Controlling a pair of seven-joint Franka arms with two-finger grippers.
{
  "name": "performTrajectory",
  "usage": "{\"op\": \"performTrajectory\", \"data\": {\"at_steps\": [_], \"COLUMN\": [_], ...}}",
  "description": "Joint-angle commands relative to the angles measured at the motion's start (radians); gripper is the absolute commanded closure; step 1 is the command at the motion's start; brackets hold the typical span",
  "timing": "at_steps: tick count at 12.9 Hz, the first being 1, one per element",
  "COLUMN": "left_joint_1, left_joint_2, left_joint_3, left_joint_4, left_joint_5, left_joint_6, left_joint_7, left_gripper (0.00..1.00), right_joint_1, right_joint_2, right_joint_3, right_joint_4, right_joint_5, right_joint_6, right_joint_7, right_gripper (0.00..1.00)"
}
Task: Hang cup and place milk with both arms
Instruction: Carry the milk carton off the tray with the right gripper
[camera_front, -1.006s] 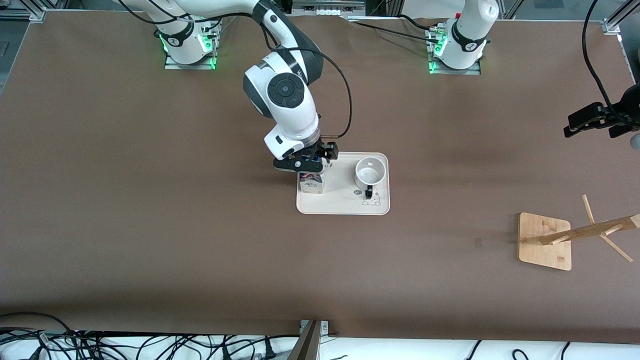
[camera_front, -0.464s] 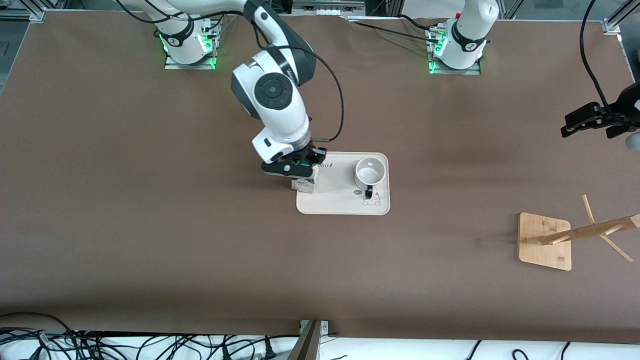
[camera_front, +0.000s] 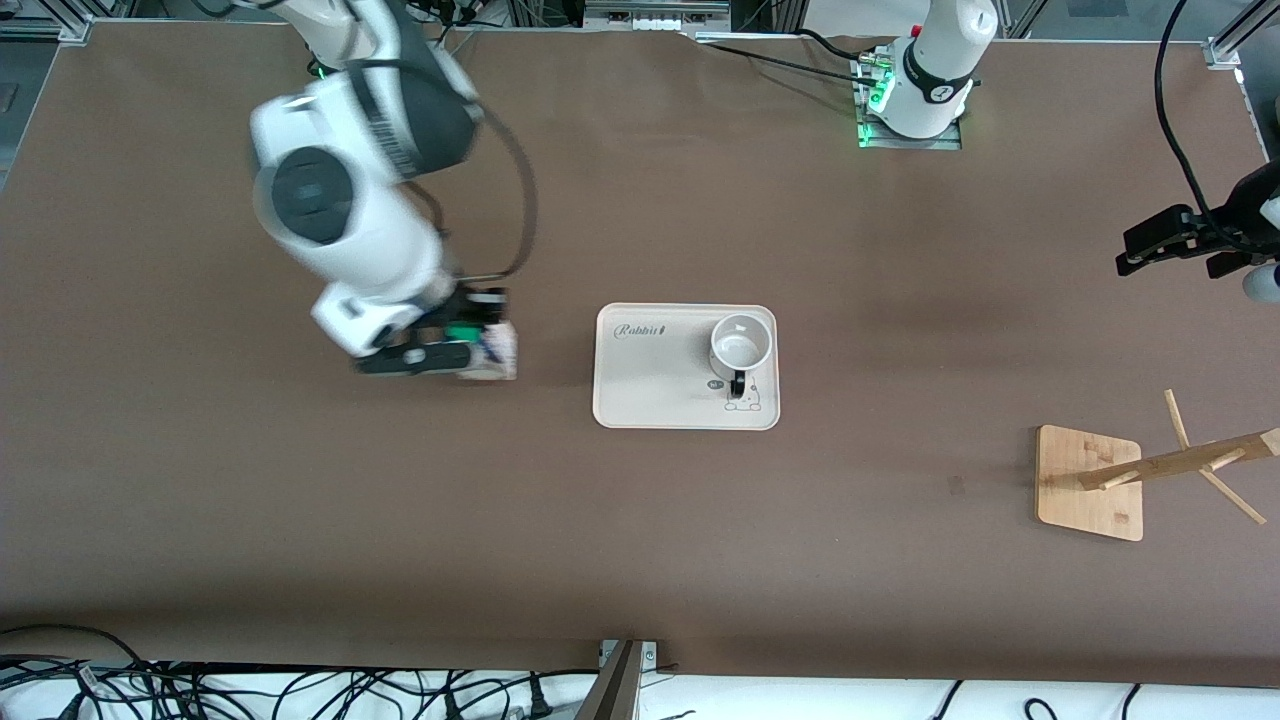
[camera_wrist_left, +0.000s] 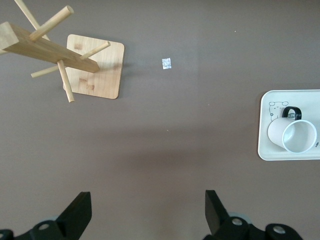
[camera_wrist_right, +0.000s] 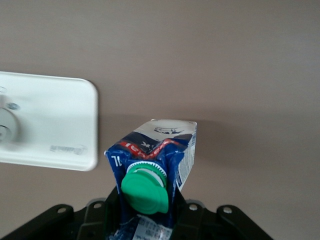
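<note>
My right gripper (camera_front: 455, 345) is shut on the milk (camera_front: 492, 352), a carton with a dark blue top and a green cap (camera_wrist_right: 145, 190). It holds the carton over the bare table beside the white tray (camera_front: 650, 400), toward the right arm's end. In the right wrist view the milk (camera_wrist_right: 155, 155) sits clamped in the right gripper (camera_wrist_right: 147, 215). The cup (camera_front: 741, 345), a white mug with a black handle, stands upright on the tray. My left gripper (camera_front: 1165, 240) hangs open over the table at the left arm's end; in its wrist view the left gripper (camera_wrist_left: 147, 215) is empty, and the cup (camera_wrist_left: 295, 137) shows apart from it.
A wooden peg rack (camera_front: 1090, 482) on a square base stands toward the left arm's end, nearer to the front camera than the tray; the left wrist view shows the rack (camera_wrist_left: 50, 47) too. A small scrap (camera_front: 956, 485) lies on the brown table. Cables run along the front edge.
The right gripper has shut on the milk, taken it off the tray and swung it fast toward the right arm's end. The left arm has barely shifted.
</note>
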Motion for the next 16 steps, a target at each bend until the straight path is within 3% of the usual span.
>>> {"op": "performTrajectory", "data": {"at_steps": [1, 4, 6, 9, 12, 13, 15, 16], "left_joint_1": [-0.037, -0.051, -0.061, -0.065, -0.151, -0.18, -0.211, -0.223], "left_joint_2": [0.091, 0.131, 0.176, 0.256, 0.328, 0.359, 0.402, 0.417], "left_joint_3": [-0.027, -0.093, -0.165, -0.254, -0.256, -0.257, -0.288, -0.303], "left_joint_4": [0.044, 0.038, 0.035, 0.042, 0.044, 0.043, 0.033, 0.021], "left_joint_5": [0.004, -0.002, -0.01, -0.063, -0.105, -0.102, -0.098, -0.099], "left_joint_6": [-0.024, -0.027, -0.029, -0.024, 0.086, 0.13, 0.229, 0.268], "left_joint_7": [-0.143, -0.162, -0.133, -0.15, -0.141, -0.135, -0.133, -0.144], "left_gripper": [0.0, 0.0, 0.0, 0.0, 0.0, 0.0, 0.0, 0.0], "right_joint_1": [-0.029, -0.029, -0.029, -0.029, -0.029, -0.029, -0.029, -0.029], "right_joint_2": [-0.109, -0.172, -0.178, -0.178, -0.177, -0.177, -0.177, -0.178], "right_joint_3": [-0.094, -0.188, -0.229, -0.24, -0.24, -0.24, -0.242, -0.243], "right_joint_4": [-0.205, -0.404, -0.482, -0.537, -0.578, -0.578, -0.574, -0.565], "right_joint_5": [0.03, 0.054, 0.089, 0.091, 0.091, 0.091, 0.092, 0.092], "right_joint_6": [0.034, 0.167, 0.232, 0.292, 0.35, 0.35, 0.349, 0.339], "right_joint_7": [-0.236, -0.362, -0.436, -0.458, -0.458, -0.458, -0.454, -0.45], "right_gripper": [0.62, 0.62, 0.62, 0.61, 0.58, 0.5, 0.01, 0.0]}}
